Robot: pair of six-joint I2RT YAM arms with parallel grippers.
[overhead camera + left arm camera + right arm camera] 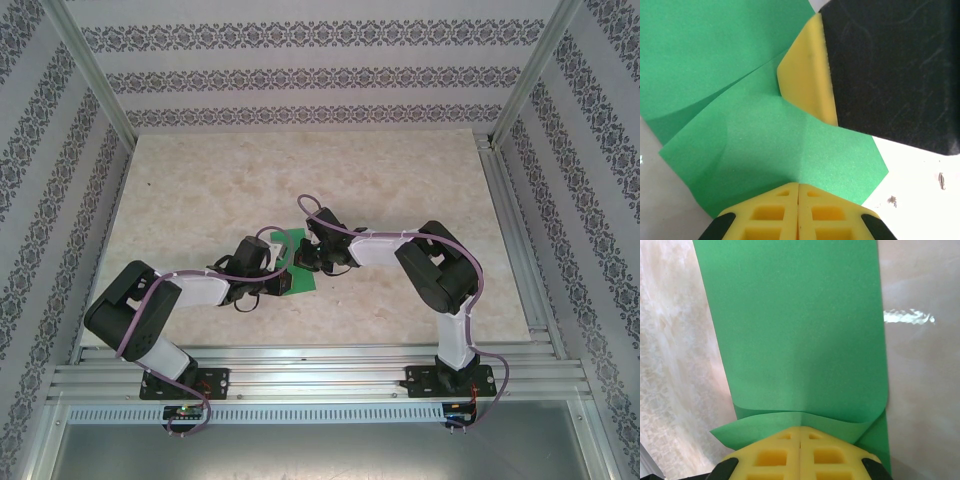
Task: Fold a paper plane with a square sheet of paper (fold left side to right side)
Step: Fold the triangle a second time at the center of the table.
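Table (400, 180): one green sheet (800, 335), nipped by left pincer (798, 186), right pincer (800, 430)

Nothing readable is showing in these views: no text, label, brand, number or sign. The square sheet of paper (800, 330) is lying plain green and unprinted, the wallpaper (300, 80) is carrying only repeating ornamental bands, and the small board (185, 410) at the left arm's base is appearing too small for any marking to be made out.
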